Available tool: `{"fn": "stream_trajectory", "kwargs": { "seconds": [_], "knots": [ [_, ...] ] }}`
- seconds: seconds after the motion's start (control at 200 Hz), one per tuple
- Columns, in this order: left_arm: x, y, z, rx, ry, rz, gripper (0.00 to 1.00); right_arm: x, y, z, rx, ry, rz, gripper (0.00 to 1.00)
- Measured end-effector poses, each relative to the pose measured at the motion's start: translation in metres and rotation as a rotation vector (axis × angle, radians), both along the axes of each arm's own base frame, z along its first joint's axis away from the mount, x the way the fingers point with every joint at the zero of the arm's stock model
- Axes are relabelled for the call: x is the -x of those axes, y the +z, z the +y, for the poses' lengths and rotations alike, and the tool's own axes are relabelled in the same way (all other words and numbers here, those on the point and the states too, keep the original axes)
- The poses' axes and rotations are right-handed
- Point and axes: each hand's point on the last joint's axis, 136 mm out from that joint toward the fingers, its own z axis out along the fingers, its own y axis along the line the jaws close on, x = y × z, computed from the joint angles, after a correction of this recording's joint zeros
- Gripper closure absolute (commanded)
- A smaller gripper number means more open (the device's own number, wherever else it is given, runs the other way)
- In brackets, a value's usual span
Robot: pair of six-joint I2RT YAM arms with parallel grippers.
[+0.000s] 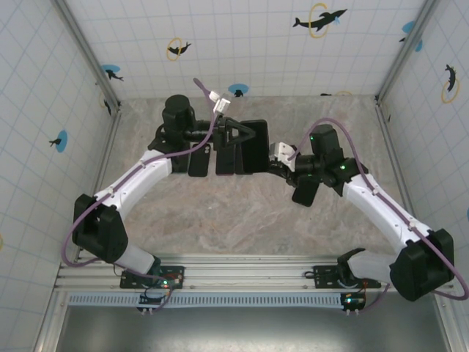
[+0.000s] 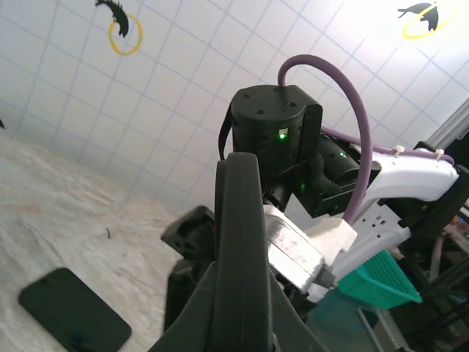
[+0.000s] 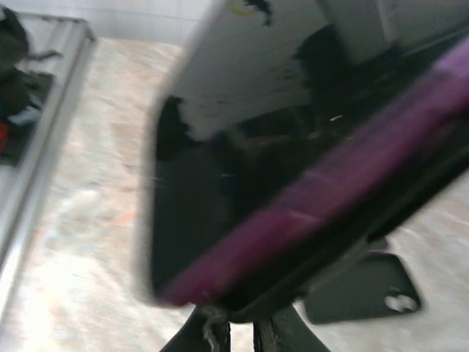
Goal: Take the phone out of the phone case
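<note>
jaws of the left end effector (image 1: 236, 136) are pressing shut on the thin rounded edge of a glossy black slab-shaped phone (image 1: 254, 147), held up over the middle of the tabletop, toward its far side. the right end effector (image 1: 270, 158) is clenching the same phone from the opposite side. in the right wrist view its jaws are closing on the lower rim, and the screen is mirroring the pale wall and dark robot parts. whether a phone case is wrapping the phone i cannot tell. the phone is hanging between the two wrists, clear of the beige marbled stone-look tabletop (image 1: 220, 220). just near of the left end effector a flat black rectangular piece (image 1: 198, 163) and a second black piece (image 1: 226, 161) are lying side by side on the tabletop. under the right forearm a flat black rectangular case with a camera cut-out (image 3: 363, 290) is lying flat, apart from the held phone. white tiled walls with dolphin stickers (image 1: 319, 18) are enclosing the space.
</note>
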Motion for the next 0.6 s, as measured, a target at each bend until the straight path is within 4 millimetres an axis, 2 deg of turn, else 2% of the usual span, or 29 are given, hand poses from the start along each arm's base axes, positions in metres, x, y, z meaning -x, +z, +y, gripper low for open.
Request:
{"fn": "stream_trajectory", "kwargs": {
  "seconds": [0.05,0.135,0.27,0.465,0.601],
  "knots": [
    [0.004,-0.002,-0.001,-0.009,-0.02,0.037,1.0,-0.008,0.002,-0.001,0.001,-0.031,-0.051,0.91],
    [0.012,-0.01,-0.007,-0.035,-0.061,0.107,1.0,-0.021,0.02,0.0,-0.029,-0.061,-0.155,0.91],
    [0.015,-0.02,-0.012,-0.06,-0.082,0.163,1.0,-0.027,0.039,0.002,-0.078,-0.075,-0.221,0.89],
    [0.009,-0.023,-0.013,-0.075,-0.042,0.183,1.0,-0.029,0.047,0.001,-0.123,-0.098,-0.181,0.79],
    [-0.005,-0.024,-0.015,-0.082,0.04,0.197,1.0,-0.039,0.051,-0.02,-0.225,-0.199,-0.087,0.7]
  ]
}}
